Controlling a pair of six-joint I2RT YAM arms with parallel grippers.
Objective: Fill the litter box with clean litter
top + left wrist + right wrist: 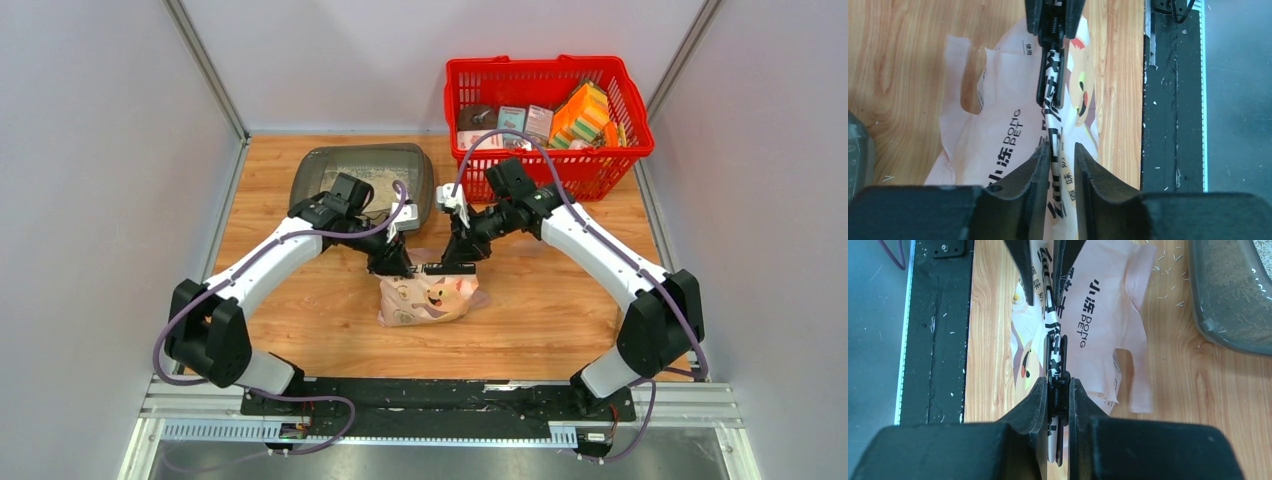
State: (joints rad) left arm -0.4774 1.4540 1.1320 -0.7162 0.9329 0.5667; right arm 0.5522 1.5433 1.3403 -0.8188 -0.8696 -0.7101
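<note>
The right tool (1058, 381) is pressed together on a black spring clip (1064, 356) that sits on the folded top seam of the litter bag (1098, 315). Facing it, the left tool (1062, 146) is slightly open around the same seam. The bag film below looks thin, limp and probably slippery, so grip the stiffer fold. Beyond the left tool, the litter box (330, 168) holds pale granules (378, 186).

The left arm (270, 260) covers the near edge of the litter box (310, 170) from above. The right wrist view cuts the box off, and the left wrist view shows only a sliver of it. The folded top of the bag (430, 300) shows between the left jaws, and the black clip (1058, 392) is partly hidden inside the right jaws. The packs (585, 115) in the red basket (545, 62) are too small to read
</note>
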